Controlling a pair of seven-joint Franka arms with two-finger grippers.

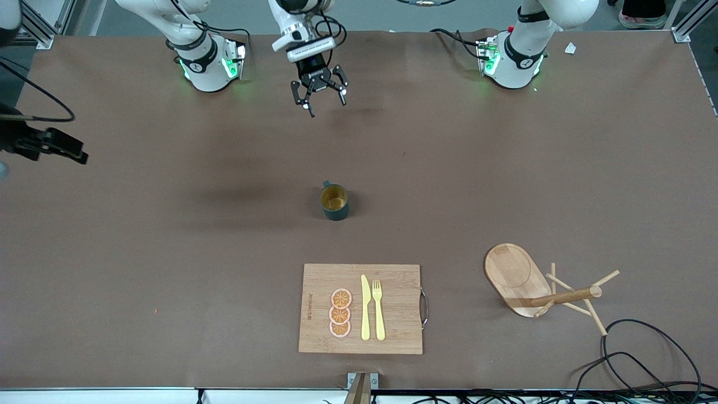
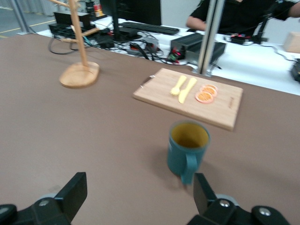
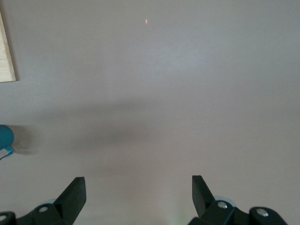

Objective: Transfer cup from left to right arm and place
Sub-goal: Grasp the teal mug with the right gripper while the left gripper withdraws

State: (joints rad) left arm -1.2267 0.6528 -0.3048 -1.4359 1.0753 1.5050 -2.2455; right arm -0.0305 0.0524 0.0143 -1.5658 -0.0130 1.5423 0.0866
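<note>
- The cup [image 1: 335,203], a dark teal mug with an ochre inside, stands upright on the brown table [image 1: 168,224] near its middle; nothing touches it; its small handle points toward the robots' bases
- The left tool [image 1: 325,106] hangs in the air over bare table, between the row of bases and the cup; its fingers stand wide apart and hold nothing; in the left wrist view the cup sits just ahead of the two dark fingertips [image 2: 75,190], handle turned toward them, well apart from both
- The right tool [image 3: 136,187] hangs over bare table toward the right arm's end; its fingers are spread wide and empty; only the cup's teal edge shows at the border of the right wrist view, with a corner of the board
- A wooden cutting board [image 1: 398,314] with a metal handle lies nearer to the front camera than the cup, apart from it; on it lie three orange slices [image 1: 340,313] in a row, a yellow knife [image 1: 365,307] beside them and a yellow fork [image 1: 378,308] just beside the knife
- A wooden mug tree [image 1: 513,275] stands toward the left arm's end of the table, upright on its oval base, its pegs bare
- Black cables [image 1: 645,359] loop on the table near the mug tree, at the edge closest to the front camera
</note>
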